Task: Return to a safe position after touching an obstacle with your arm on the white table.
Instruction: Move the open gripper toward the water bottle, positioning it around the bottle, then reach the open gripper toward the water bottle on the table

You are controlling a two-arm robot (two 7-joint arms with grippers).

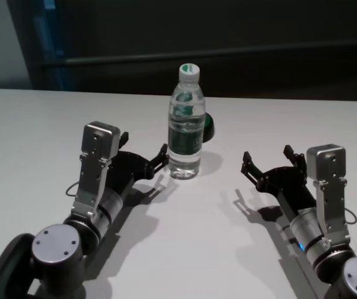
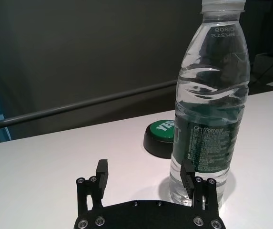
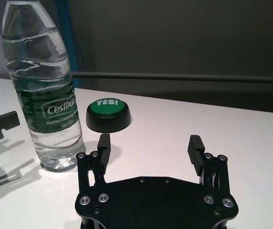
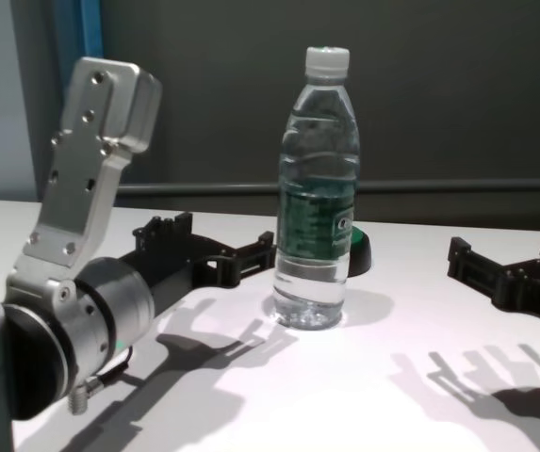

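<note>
Hiding behind the bottle [image 1: 185, 124] in head view, green button [image 3: 108, 114] fully visible from right wrist, both jaws open.

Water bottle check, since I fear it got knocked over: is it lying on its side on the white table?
No: in the chest view the water bottle stands upright on the white table, cap on top.

A glossy white table [image 1: 35, 124] fills the view. 2 things stand on it — an upright clear water bottle [image 1: 185, 124] with white cap and green label, and, just behind it, a low green button [image 3: 108, 114] on a black base.
</note>
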